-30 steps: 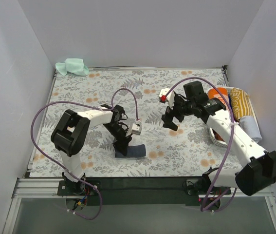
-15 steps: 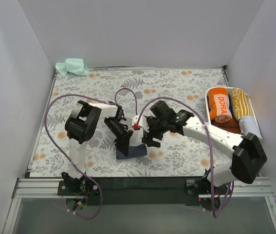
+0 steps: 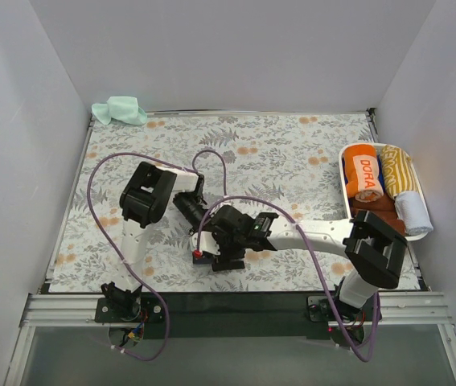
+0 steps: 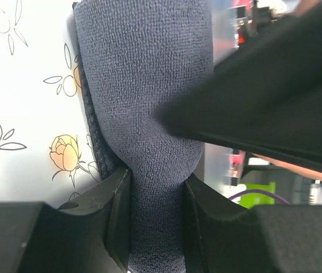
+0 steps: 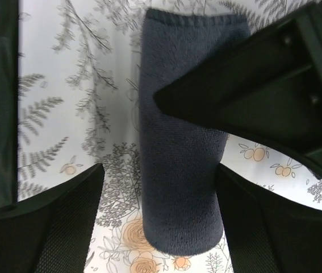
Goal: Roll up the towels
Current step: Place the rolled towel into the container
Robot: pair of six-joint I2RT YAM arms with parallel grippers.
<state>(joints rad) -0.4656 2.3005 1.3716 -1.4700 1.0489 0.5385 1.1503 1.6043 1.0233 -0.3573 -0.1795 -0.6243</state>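
Note:
A dark navy towel (image 5: pixel 180 170), rolled into a tube, lies on the floral covering near the front middle. My left gripper (image 4: pixel 156 219) is shut on one end of it (image 4: pixel 149 114), pinching the cloth. My right gripper (image 5: pixel 161 224) is open and straddles the roll, with a gap on its left side. In the top view both grippers meet over the roll, the left gripper (image 3: pixel 199 236) and the right gripper (image 3: pixel 226 256), and hide it. A mint green towel (image 3: pixel 120 110) lies crumpled at the far left corner.
A white oval basket (image 3: pixel 344 186) stands at the right edge. It holds a rolled orange towel (image 3: pixel 364 173), a yellow-striped one (image 3: pixel 399 165), a pale grey one (image 3: pixel 412 211) and a brown one (image 3: pixel 376 205). Purple cables loop over both arms.
My right arm has swung from beside the basket to the front middle and come down over the navy roll. My left gripper has stayed on the roll, shifting slightly.

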